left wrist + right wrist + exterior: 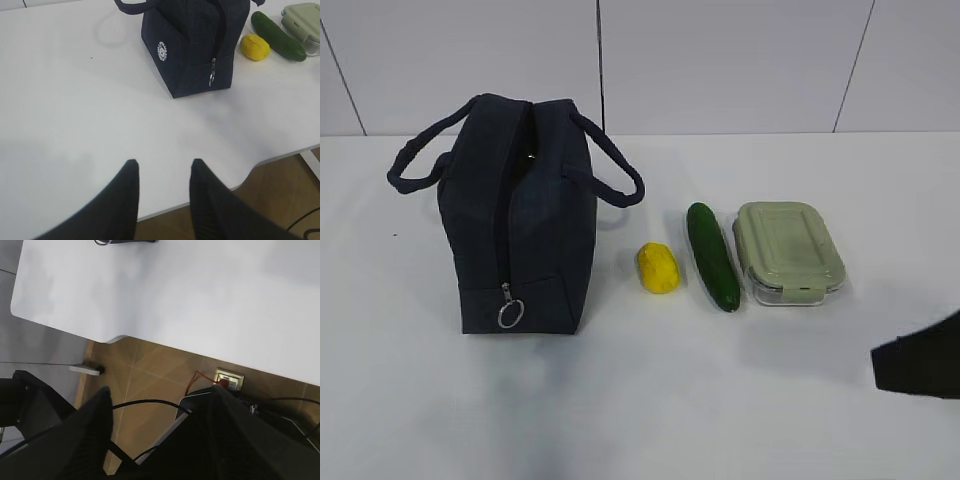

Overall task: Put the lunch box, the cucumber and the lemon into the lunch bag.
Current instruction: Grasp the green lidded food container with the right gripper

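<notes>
Navy lunch bag (520, 220) — upright, zipper open, ring pull low.

A wide bare stretch of white table (650, 400) lies in front of everything. The lunch bag (520, 225) stands upright at left; the lemon (659, 267), cucumber (712, 255) and lunch box (789, 250) sit close together beside it with narrow gaps.
</notes>
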You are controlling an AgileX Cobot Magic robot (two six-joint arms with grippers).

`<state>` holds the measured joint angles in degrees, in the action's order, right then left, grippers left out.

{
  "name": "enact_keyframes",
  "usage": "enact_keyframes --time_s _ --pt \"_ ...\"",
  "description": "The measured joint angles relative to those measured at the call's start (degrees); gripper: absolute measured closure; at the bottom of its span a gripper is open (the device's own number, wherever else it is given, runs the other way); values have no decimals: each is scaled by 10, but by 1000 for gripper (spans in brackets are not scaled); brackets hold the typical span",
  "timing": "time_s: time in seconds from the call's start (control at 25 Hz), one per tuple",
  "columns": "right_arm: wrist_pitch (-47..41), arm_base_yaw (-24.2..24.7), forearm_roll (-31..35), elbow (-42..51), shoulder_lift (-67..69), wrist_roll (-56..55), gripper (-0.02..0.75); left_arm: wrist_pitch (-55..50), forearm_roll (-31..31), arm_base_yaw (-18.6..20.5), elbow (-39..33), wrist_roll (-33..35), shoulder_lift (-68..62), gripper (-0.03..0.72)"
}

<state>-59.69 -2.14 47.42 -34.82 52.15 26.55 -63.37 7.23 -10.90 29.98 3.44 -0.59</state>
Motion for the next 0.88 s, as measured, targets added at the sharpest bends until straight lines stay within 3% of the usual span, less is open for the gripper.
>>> enact_keyframes --time_s 0.32,0.44,0.68,0.88 --pt "-5 13 22 -92 202 90 283 0 0 0 0 0 0 443" --pt "-17 55 62 -119 261 156 283 0 0 0 0 0 0 443" --pt "-73 157 214 -159 381 283 283 0 0 0 0 0 0 443" --pt "-73 200 230 -189 436 299 283 0 0 0 0 0 0 443"
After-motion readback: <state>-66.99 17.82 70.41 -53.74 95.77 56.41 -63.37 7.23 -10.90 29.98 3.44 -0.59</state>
